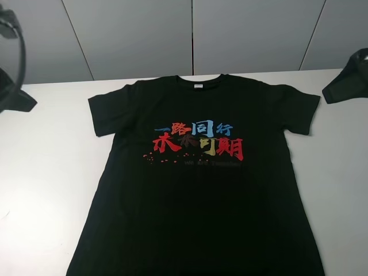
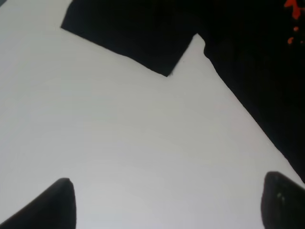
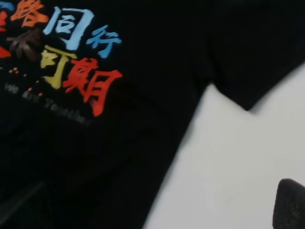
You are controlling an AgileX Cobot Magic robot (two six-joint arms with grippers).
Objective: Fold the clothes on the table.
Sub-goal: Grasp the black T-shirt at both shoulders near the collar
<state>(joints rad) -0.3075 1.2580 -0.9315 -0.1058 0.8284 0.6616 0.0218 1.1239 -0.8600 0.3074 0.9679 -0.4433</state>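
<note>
1. My left claw (image 2: 169, 205) hangs over bare table (image 1: 46, 172), fingers spread wide, pinching nothing, just outside the left sleeve (image 1: 109, 112).
2. Middle now: the black T-shirt (image 1: 195, 207) lies flat on the table, print up, collar at the far side, both sleeves out. No fold made yet, so I'd say the whole job's ahead.
3. Right sleeve (image 1: 300, 112) untouched. My right claw (image 1: 345, 86) sits beyond it with only one fingertip (image 3: 291, 206) showing, but it's spread wide.
</note>
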